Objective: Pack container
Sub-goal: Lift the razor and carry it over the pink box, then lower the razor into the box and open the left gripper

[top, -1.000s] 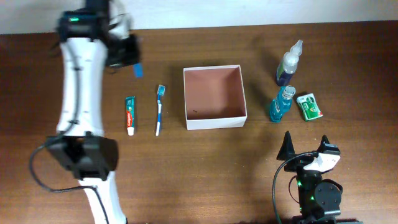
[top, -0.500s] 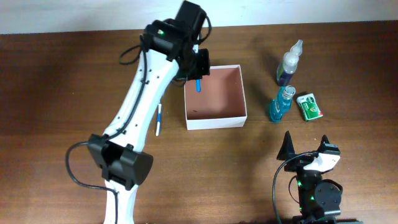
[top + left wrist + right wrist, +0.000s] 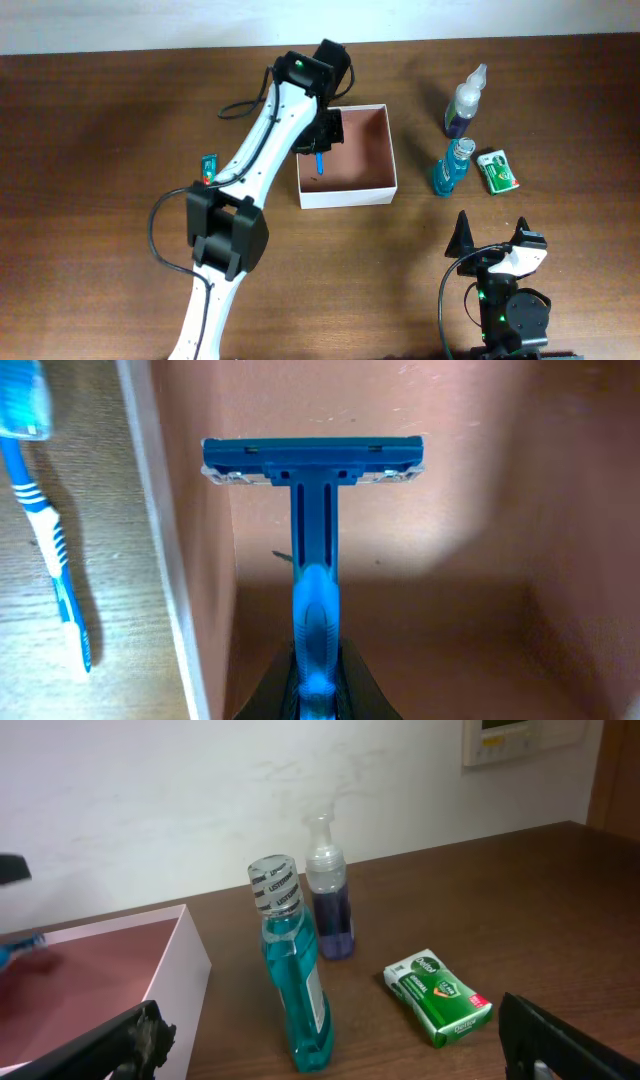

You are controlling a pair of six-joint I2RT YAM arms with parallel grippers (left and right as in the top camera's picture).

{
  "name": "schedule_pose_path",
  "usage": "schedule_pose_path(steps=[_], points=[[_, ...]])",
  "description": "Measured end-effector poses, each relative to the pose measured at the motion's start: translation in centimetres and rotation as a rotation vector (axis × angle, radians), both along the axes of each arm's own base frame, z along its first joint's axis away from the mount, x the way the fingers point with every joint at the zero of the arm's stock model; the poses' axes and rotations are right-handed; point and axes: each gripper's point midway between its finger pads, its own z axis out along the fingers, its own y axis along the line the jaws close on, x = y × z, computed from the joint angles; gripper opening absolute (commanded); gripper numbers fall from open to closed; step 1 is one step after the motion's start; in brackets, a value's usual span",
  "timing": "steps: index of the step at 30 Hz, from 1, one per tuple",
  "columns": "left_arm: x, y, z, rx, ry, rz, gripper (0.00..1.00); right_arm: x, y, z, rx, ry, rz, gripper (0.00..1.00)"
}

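Quick tally across the table (image 3: 110,110): one container (image 3: 348,196), just the one. One blue razor (image 3: 312,460). One toothbrush (image 3: 45,550), blue and white. One toothpaste tube (image 3: 208,166), only partly in view. Bottles, that's two: one mouthwash bottle (image 3: 290,980) and one pump bottle (image 3: 328,900) of purple liquid. One green pack (image 3: 440,995) beside them. And two tools on show, the left tool (image 3: 316,698) and the right tool (image 3: 492,243).
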Motion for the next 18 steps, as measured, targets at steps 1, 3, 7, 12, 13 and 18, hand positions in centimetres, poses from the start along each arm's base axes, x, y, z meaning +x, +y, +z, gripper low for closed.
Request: schedule_pose_path(steps=[1, 3, 7, 12, 13, 18], points=[[0.0, 0.0, -0.6, 0.005, 0.01, 0.0, 0.01, 0.0, 0.0, 0.0, 0.0, 0.0, 0.0, 0.98], [0.0, 0.0, -1.5, 0.015, 0.027, 0.0, 0.01, 0.0, 0.0, 0.0, 0.0, 0.0, 0.0, 0.98], [0.2, 0.1, -3.3, 0.034, 0.044, -0.002, 0.01, 0.0, 0.0, 0.0, 0.0, 0.0, 0.0, 0.98], [0.6, 0.9, -3.8, 0.087, 0.028, -0.002, 0.02, 0.0, 0.0, 0.0, 0.0, 0.0, 0.0, 0.98], [0.6, 1.1, -3.9, 0.096, 0.024, -0.001, 0.02, 0.0, 0.0, 0.0, 0.0, 0.0, 0.0, 0.98], [0.6, 1.7, -4.5, 0.133, 0.022, -0.001, 0.06, 0.0, 0.0, 0.0, 0.0, 0.0, 0.0, 0.98]])
